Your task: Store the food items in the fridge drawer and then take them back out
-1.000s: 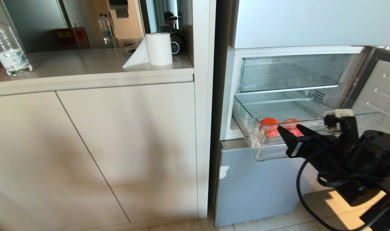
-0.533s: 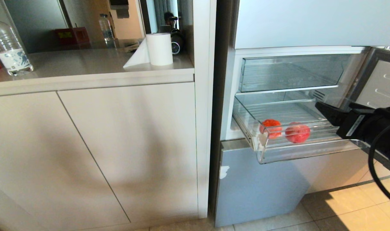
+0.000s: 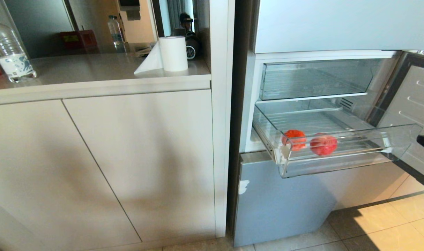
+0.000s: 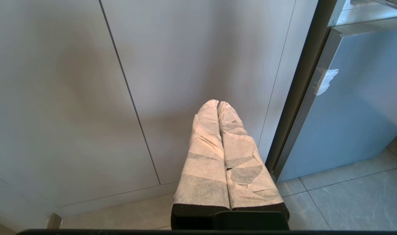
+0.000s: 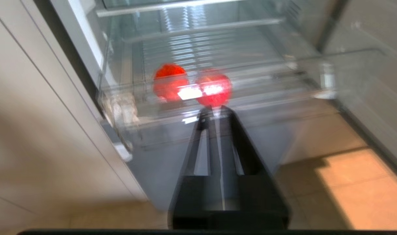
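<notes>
Pale cabinets (image 3: 128, 157) beside an open fridge (image 3: 285, 202). Clear drawer (image 3: 337, 164) pulled out — two red fruits (image 3: 309, 141) side by side near its front wall. Right gripper (image 5: 216, 112) outside the drawer, pinched together, empty. Left gripper (image 4: 217, 105) closed too, facing the cabinets.

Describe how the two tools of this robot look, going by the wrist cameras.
The left tool has two long tapering fingers wrapped in creased white fabric tape, rising from a black base. The right tool is bare black: two slim tapering fingers with slot-like openings along their length, on a broad black base. No cables or markings show on either.
</notes>
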